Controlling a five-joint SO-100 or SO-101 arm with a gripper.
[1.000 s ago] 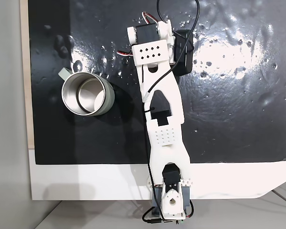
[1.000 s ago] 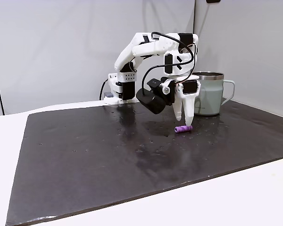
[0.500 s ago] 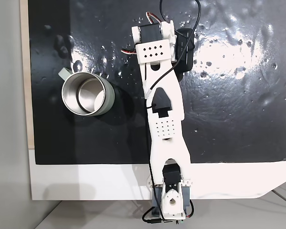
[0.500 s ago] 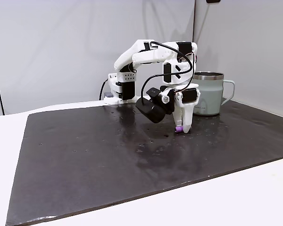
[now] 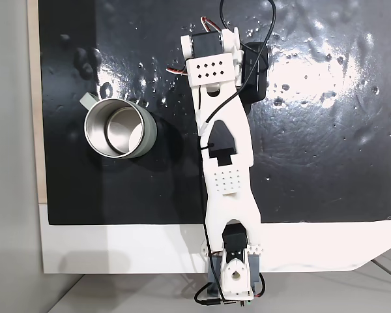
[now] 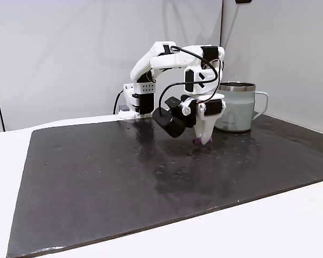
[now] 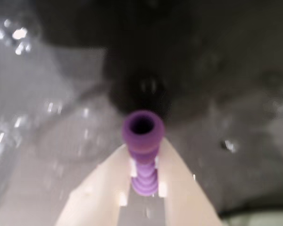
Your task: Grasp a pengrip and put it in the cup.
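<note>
The purple ribbed pengrip (image 7: pixel 142 128) sits clamped between my two pale fingers (image 7: pixel 175 174), its hollow end poking out past the tips. My gripper (image 7: pixel 144 160) is shut on it. In a fixed view from the side, the gripper (image 6: pixel 203 141) points down just over the black mat, with purple of the pengrip (image 6: pixel 196 142) showing at its tip. The cup (image 6: pixel 238 110) stands upright to the right behind it, a short way off. From above, the cup (image 5: pixel 150 134) lies left of the arm (image 5: pixel 225 150), which hides the gripper and pengrip.
A shiny black mat (image 6: pixel 97 172) covers the white table. The arm's base (image 5: pixel 234 274) is clamped at the table's near edge in the fixed view from above. A black camera housing (image 6: pixel 169 121) hangs beside the gripper. A grey wall stands behind.
The gripper has come down from above the pengrip lying on the mat and shut on it. The pengrip now sits between the fingers, shifted slightly left in the side view.
</note>
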